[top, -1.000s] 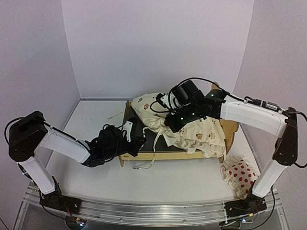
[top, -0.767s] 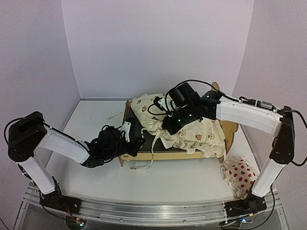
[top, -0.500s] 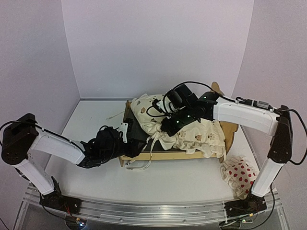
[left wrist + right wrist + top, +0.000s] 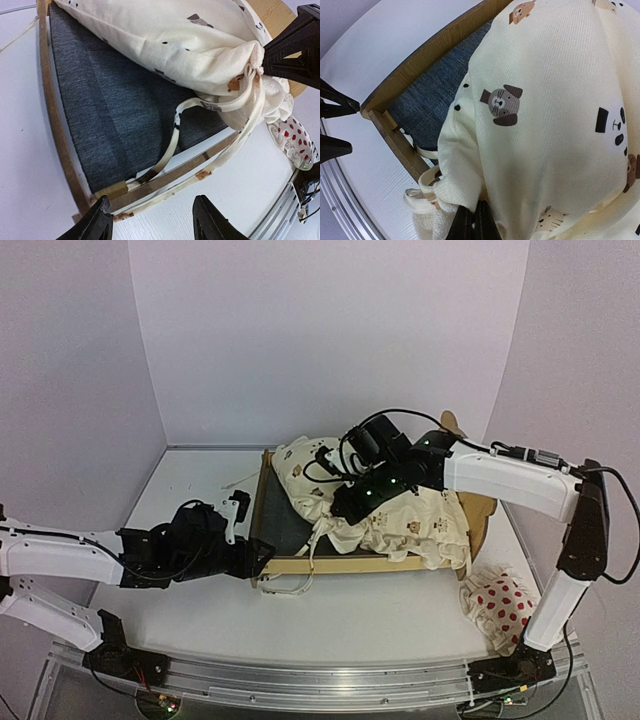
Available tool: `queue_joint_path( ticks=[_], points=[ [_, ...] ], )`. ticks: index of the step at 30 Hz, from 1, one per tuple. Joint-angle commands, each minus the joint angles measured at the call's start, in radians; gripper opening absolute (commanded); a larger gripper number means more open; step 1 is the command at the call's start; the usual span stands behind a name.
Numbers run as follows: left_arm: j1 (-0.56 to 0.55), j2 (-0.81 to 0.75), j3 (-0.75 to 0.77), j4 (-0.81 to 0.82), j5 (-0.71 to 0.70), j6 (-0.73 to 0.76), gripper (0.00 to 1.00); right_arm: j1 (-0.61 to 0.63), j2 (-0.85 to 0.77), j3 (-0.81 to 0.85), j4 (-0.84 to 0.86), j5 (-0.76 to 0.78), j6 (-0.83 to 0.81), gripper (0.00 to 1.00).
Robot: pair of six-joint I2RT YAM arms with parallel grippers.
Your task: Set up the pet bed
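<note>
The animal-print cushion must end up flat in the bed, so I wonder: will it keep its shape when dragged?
Probably not: the cushion bunches and folds where the right gripper pinches it, so likely floppy. Its loose ties dangle over the bed rail and may snag.

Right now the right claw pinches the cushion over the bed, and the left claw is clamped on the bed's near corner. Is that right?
Not quite. The left claw is open and holds nothing: the left wrist view shows its fingers apart, just off the near corner of the bed. The right claw does pinch the cushion over the bed.
</note>
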Motion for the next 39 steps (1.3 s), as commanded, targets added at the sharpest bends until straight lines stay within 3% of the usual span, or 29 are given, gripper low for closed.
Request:
queue_joint_path(
  ticks=[1, 12, 19, 23, 28, 35, 39],
  points=[
    [-0.015, -0.062, -0.015, -0.19, -0.039, -0.081, 0.54, -0.008, 0.022, -0.016, -0.018, -0.022, 0.028, 0.0],
    [-0.017, 0.073, 0.009, -0.254, -0.189, -0.147, 0.48, -0.008, -0.004, -0.089, -0.027, -0.022, 0.058, 0.0],
    [-0.018, 0.172, 0.059, -0.195, -0.266, -0.119, 0.22, -0.008, 0.009, -0.087, -0.027, -0.022, 0.066, 0.0],
    [-0.012, 0.199, 0.097, -0.211, -0.329, -0.094, 0.12, -0.009, 0.017, -0.076, -0.027, -0.022, 0.064, 0.0],
    [0.062, 0.218, 0.113, -0.201, -0.33, -0.049, 0.11, -0.009, 0.034, -0.053, -0.027, -0.022, 0.061, 0.0],
    [0.254, 0.27, 0.095, -0.038, -0.195, 0.086, 0.12, -0.008, 0.087, 0.009, -0.028, -0.019, 0.063, 0.0],
    [0.28, 0.311, 0.158, -0.033, -0.205, 0.141, 0.13, -0.008, 0.132, 0.072, -0.028, 0.027, 0.065, 0.0]
  ],
)
